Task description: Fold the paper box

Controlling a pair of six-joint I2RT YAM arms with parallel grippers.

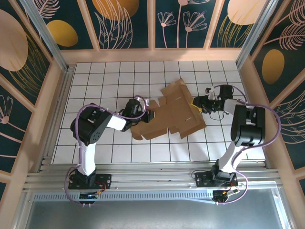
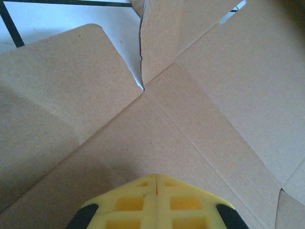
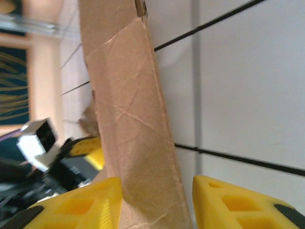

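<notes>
The paper box (image 1: 169,114) is a brown die-cut cardboard sheet lying mostly flat on the white tiled table, with one flap raised at its far corner. My left gripper (image 1: 150,115) rests on the sheet's left part. In the left wrist view its yellow fingers meet with nothing between them, so the left gripper (image 2: 156,176) is shut and its tips sit on the creased cardboard (image 2: 214,95). My right gripper (image 1: 196,102) is at the sheet's right edge. There an upright creased flap (image 3: 128,119) stands between the jaws of the open right gripper (image 3: 157,183), against one finger (image 3: 102,195) and apart from the other.
The tiled table (image 1: 95,81) is bounded by a wooden frame with patterned walls (image 1: 152,52) at the back and both sides. A metal rail (image 1: 152,179) holding the arm bases runs along the near edge. Bare tiles lie all around the sheet.
</notes>
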